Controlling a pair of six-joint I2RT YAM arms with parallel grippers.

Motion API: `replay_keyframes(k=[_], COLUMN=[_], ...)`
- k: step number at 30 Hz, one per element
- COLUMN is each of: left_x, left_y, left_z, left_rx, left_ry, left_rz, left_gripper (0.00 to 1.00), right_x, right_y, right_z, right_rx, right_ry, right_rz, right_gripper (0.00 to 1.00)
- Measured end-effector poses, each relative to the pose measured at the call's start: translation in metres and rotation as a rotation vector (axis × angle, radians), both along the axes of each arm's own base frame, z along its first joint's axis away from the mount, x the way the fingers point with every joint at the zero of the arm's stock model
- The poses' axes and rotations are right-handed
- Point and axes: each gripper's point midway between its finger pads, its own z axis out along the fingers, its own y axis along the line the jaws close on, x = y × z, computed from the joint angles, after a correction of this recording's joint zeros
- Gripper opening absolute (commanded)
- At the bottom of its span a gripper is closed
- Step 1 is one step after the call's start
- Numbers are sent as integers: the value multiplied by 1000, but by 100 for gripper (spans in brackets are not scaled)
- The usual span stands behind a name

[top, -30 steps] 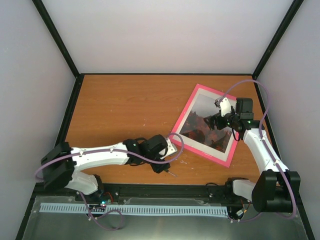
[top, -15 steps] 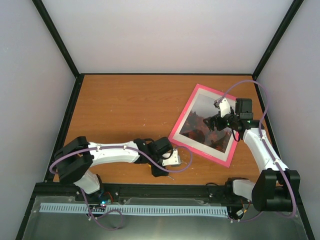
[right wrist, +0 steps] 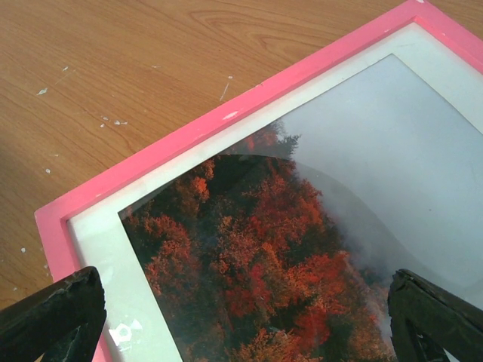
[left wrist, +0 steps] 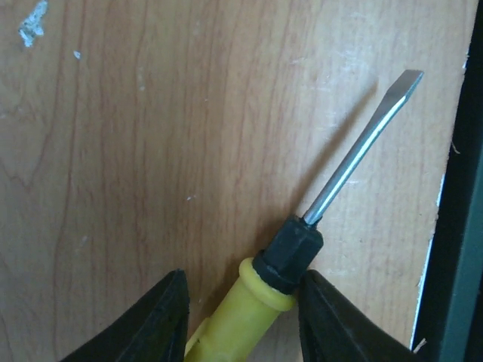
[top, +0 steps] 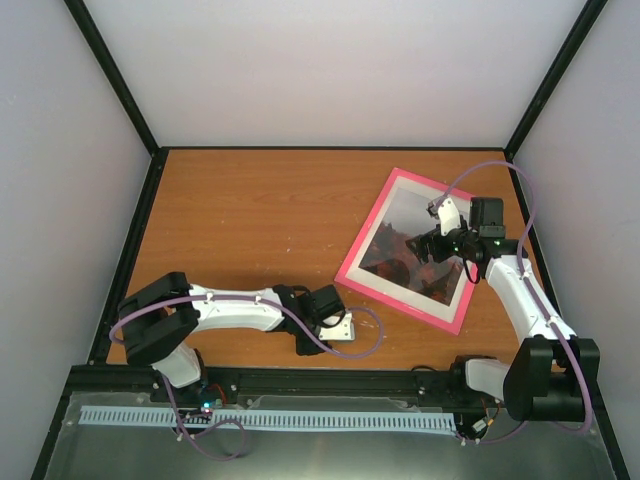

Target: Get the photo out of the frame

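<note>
Pink frame rims seemingly glossy photo.

left arm and screwdriver closer to the near edge

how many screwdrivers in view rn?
1. The yellow-handled screwdriver sits between the left gripper's fingers, near the table's near edge. The top view hides it under that gripper; another could be hidden under an arm.
</note>
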Motion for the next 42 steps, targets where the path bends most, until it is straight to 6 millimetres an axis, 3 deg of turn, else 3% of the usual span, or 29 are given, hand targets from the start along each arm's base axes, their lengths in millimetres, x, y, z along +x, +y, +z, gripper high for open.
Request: replay_keyframes(k=[10, 17, 20, 25, 28, 30, 33, 35, 37, 42], left_x=[10, 22, 44, 109, 150, 180, 207, 214, 214, 200], left_y=[3, 6, 9, 33, 72, 116, 191, 231, 258, 295], left_z=[0, 5, 17, 43, 45, 41, 36, 36, 38, 39], left_rx=[16, 9, -27, -85, -65, -37, -4, -2, -13, -4], left_ry=[-64, -75, -77, -103, -99, -92, -74, -69, -62, -62], left_rz=[16, 117, 253, 591, 861, 1093, 1417, 1585, 1708, 1881], left_gripper=[16, 9, 5, 1, 1, 1, 1, 1, 2, 10], right_x=[0, 0, 0, 0, 0, 0, 0, 0, 0, 1], right_y=[0, 1, 1, 1, 1, 1, 2, 2, 2, 2], right_z=[0, -2, -3, -4, -5, -5, -5, -5, -5, -9], right_rx=[2, 3, 4, 6, 7, 8, 8, 8, 8, 11], right_ry=[2, 8, 11, 16, 17, 17, 17, 17, 18, 33], right_rz=[2, 3, 4, 5, 6, 7, 7, 7, 7, 9], right_gripper=[100, 100, 100, 100, 100, 100, 100, 100, 100, 100])
